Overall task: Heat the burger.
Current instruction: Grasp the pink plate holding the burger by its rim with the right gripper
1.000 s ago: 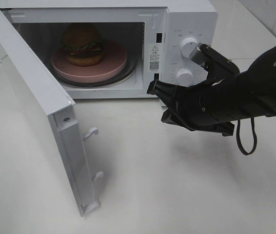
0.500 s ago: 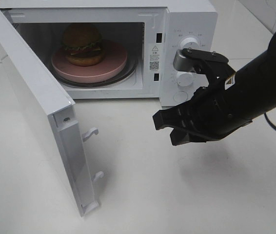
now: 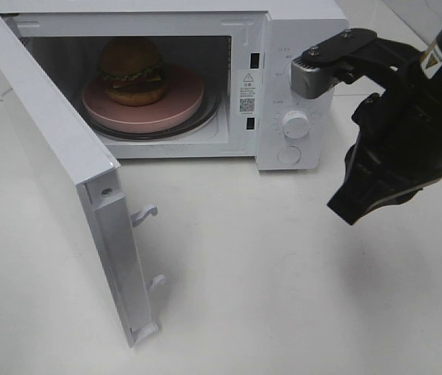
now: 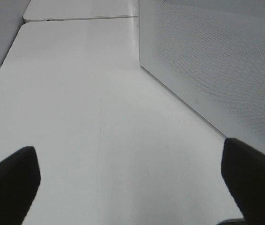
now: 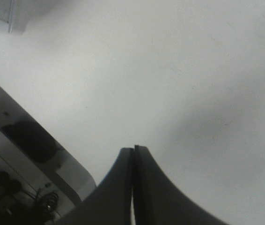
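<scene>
The burger sits on the pink plate inside the microwave, whose door is wide open, so heating must wait. The right gripper hovers over the worktop near the dials, jaws together and empty. The left gripper, jaws apart, faces a perforated panel, perhaps that door, ready to push.

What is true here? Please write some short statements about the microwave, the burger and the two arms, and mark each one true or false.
1. The burger sits on the pink plate inside the microwave. True.
2. The microwave is closed. False: the door stands wide open.
3. The right fingers are shut and hold nothing. True.
4. The left fingers grip the door. False: they are wide apart, with only bare table between them.
</scene>
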{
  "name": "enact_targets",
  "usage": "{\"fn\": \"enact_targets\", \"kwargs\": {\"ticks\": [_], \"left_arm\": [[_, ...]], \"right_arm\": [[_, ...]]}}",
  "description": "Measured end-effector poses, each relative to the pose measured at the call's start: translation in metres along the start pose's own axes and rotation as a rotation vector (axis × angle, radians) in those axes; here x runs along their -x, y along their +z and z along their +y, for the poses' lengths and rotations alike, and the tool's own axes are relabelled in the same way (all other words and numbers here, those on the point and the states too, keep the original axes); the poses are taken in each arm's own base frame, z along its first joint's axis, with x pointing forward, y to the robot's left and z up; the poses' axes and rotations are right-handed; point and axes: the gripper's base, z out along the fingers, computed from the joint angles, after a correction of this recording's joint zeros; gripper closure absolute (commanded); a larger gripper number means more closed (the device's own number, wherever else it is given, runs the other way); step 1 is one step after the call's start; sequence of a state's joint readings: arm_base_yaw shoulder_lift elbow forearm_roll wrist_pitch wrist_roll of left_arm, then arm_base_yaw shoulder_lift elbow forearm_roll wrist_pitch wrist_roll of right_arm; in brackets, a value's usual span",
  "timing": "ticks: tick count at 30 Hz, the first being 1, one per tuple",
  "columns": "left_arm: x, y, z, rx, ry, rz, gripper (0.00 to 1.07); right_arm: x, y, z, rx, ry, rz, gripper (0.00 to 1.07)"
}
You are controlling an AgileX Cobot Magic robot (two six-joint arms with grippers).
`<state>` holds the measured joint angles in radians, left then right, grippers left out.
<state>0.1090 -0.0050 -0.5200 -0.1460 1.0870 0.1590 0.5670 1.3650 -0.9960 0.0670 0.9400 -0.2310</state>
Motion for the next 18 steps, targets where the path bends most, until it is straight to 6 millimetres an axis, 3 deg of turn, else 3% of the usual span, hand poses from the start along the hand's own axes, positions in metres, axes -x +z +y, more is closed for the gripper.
{"fn": "enact_targets", "kwargs": {"ticks": [4, 6, 9, 11, 18], "left_arm": [[0.0, 0.0, 0.0, 0.0, 0.0, 0.0, 0.09], [0.0, 0.0, 0.0, 0.0, 0.0, 0.0, 0.09], [0.0, 0.0, 0.0, 0.0, 0.0, 0.0, 0.09], [0.0, 0.0, 0.0, 0.0, 0.0, 0.0, 0.09], [0.0, 0.0, 0.0, 0.0, 0.0, 0.0, 0.09]], "right_arm": [[0.001, -0.011, -0.001, -0.014, -0.126, 0.004, 1.03], [0.003, -0.023, -0.001, -0.016, -0.317, 0.006, 1.02], [0.004, -0.025, -0.001, -0.016, -0.359, 0.007, 1.02], [0.007, -0.031, -0.001, -0.02, -0.573, 0.0, 1.02], [0.007, -0.034, -0.001, -0.019, -0.81, 0.005, 0.99]]}}
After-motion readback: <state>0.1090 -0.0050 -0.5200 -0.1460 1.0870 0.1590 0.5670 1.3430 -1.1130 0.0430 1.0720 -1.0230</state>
